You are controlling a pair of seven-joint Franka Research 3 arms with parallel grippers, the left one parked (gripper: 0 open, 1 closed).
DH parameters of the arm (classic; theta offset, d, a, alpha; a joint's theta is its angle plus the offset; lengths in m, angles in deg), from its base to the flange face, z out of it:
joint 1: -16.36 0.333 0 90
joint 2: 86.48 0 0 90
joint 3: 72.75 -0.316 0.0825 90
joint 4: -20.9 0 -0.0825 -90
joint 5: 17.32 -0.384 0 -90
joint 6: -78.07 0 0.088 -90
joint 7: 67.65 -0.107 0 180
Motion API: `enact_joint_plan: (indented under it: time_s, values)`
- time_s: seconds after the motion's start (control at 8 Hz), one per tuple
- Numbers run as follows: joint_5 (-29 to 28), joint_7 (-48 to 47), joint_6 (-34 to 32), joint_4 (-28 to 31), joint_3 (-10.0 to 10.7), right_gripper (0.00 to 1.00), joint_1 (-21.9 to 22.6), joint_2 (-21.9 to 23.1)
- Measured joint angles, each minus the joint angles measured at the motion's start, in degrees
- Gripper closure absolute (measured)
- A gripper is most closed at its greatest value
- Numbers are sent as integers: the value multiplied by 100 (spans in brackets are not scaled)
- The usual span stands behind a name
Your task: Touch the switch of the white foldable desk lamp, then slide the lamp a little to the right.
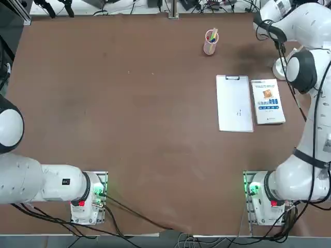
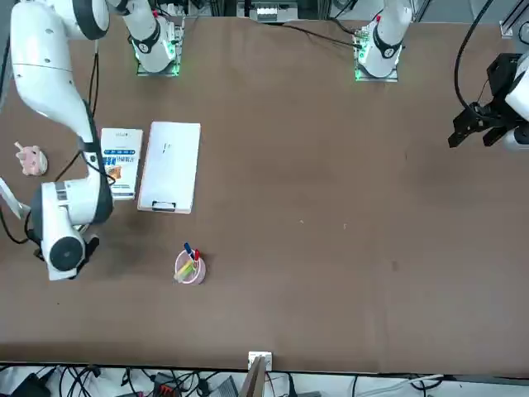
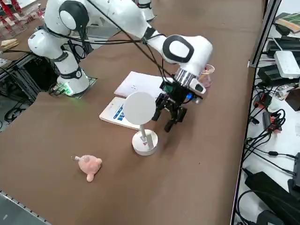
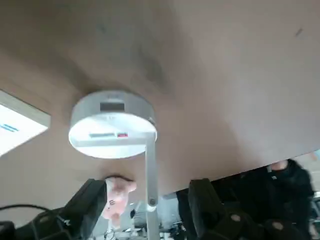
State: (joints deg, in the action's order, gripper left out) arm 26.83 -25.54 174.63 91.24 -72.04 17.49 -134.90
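Right gripper (image 3: 170, 115) is hanging with its dark fingers spread, gripping nothing, just beside the white foldable desk lamp (image 3: 142, 123) in the right side view. It is sitting at about 2 o'clock from the lamp's round base, tips well above the brown table (image 3: 197, 154). The lamp is standing upright, its flat round head facing the camera, stem rising from the disc. A booklet (image 3: 114, 114) is lying at 10 o'clock of the base, a white clipboard (image 3: 138, 84) beyond it. A pink toy (image 3: 89, 167) is lying at 8 o'clock of the lamp, apart from it. A pink pen cup (image 3: 206, 74) is peeking out behind the wrist.

Top view: gripper hidden under the arm's own links. Only a sliver of the lamp is showing at the right edge, at 1 to 2 o'clock of the clipboard and booklet. Pen cup is standing at 11 o'clock of the clipboard.

Front view: lamp and gripper are being covered by the right arm at the left side. The toy is lying near the left edge, at 9 o'clock of the booklet. Pen cup is at 6 o'clock of the clipboard.

Wrist view: both fingers (image 4: 87, 202) are standing wide apart, the lamp's thin stem running between them without touching either. The round base is sitting ahead of the fingertips. Cannot make out the switch on it.
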Motion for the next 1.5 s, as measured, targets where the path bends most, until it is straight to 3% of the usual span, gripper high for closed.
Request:
enact_joint_plan:
  time_s: [0.25, 0.5, 0.88, 1.12, 1.5]
  values:
    - [14, 37, -23, -262, -7, 0, 560, 124]
    - [-219, 81, -370, -333, -20, 0, 981, 616]
    - [-1545, 151, -1159, -2, -53, 0, 1002, 1860]
    - [-2369, -427, -1675, 521, -77, 0, 1007, 2713]
    - [-3372, -1476, -1857, 1547, -65, 0, 986, 4078]
